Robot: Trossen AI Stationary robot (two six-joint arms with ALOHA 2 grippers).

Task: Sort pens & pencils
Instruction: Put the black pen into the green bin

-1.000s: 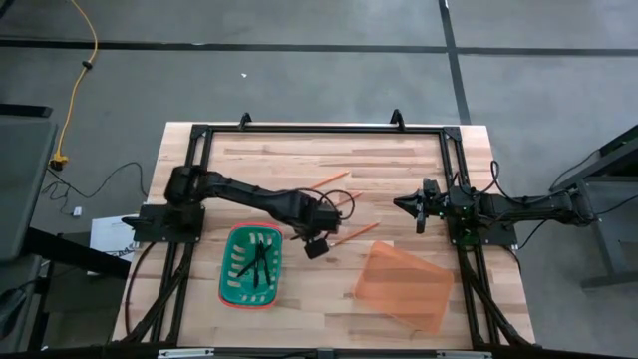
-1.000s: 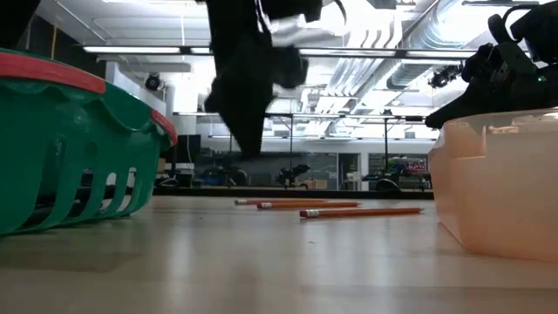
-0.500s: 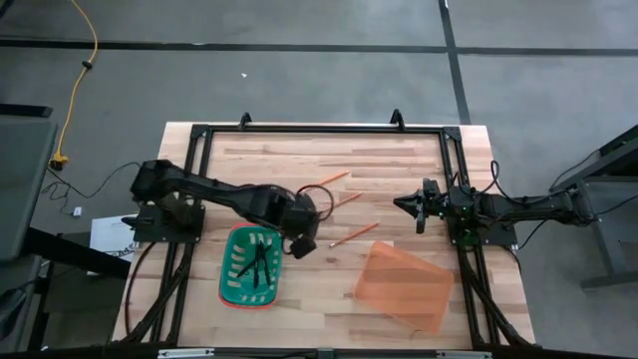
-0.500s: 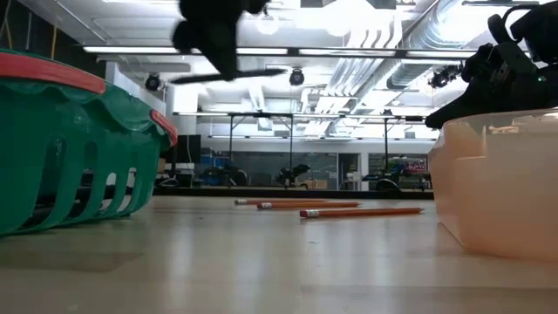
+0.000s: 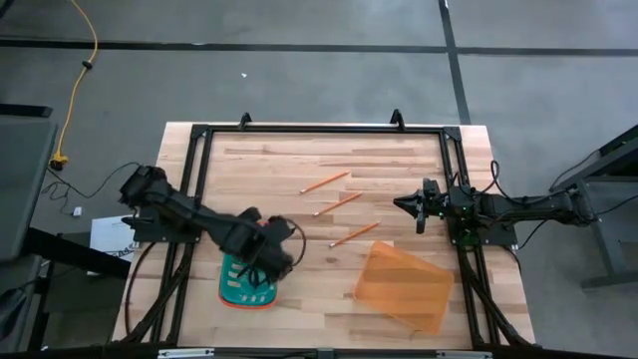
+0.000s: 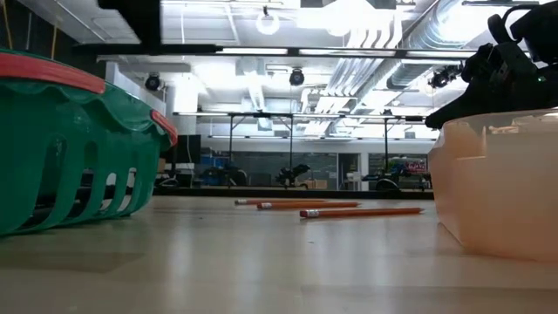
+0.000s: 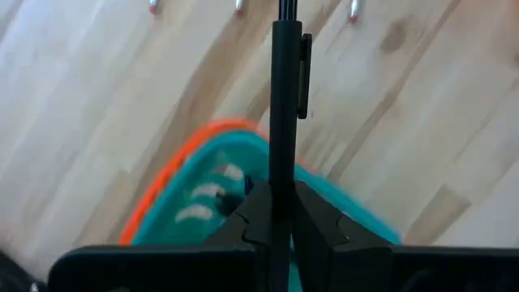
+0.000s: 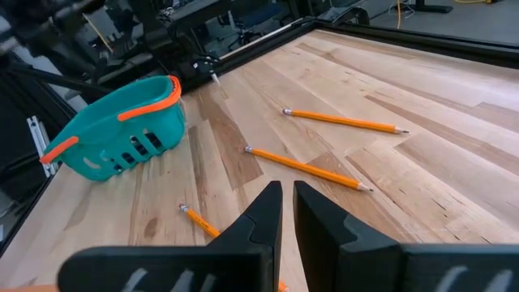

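My left gripper (image 5: 265,251) hovers over the green basket (image 5: 237,291) with the orange-red rim near the table's near left, shut on a dark pen (image 7: 281,97). The arm hides most of the basket's inside, so I cannot pick out other pens there. Three orange-yellow pencils lie flat on the wood mid-table: one (image 5: 324,181) farthest, one (image 5: 339,202) in the middle, one (image 5: 354,235) nearest. My right gripper (image 5: 412,206) waits shut, above the table's right side. My left gripper pinches the dark pen between its two fingers at the shaft (image 7: 280,174), below the clip (image 7: 305,77). Most of the pen sticks out ahead of the fingertips. It is lifted clear, above the basket's rim (image 7: 174,174).
A clear orange bin (image 5: 404,287) sits at the near right, seen close up in the low view (image 6: 497,183). The basket wall (image 6: 70,157) fills the low view's left. A black frame rail (image 5: 319,130) borders the far edge. Bare wood lies between basket and bin.
My left gripper has carried the pen from beside the pencils mid-table toward the near left edge, ending over the basket, and has risen out of the low view's middle. The pencils, basket, bin and right arm have kept still.
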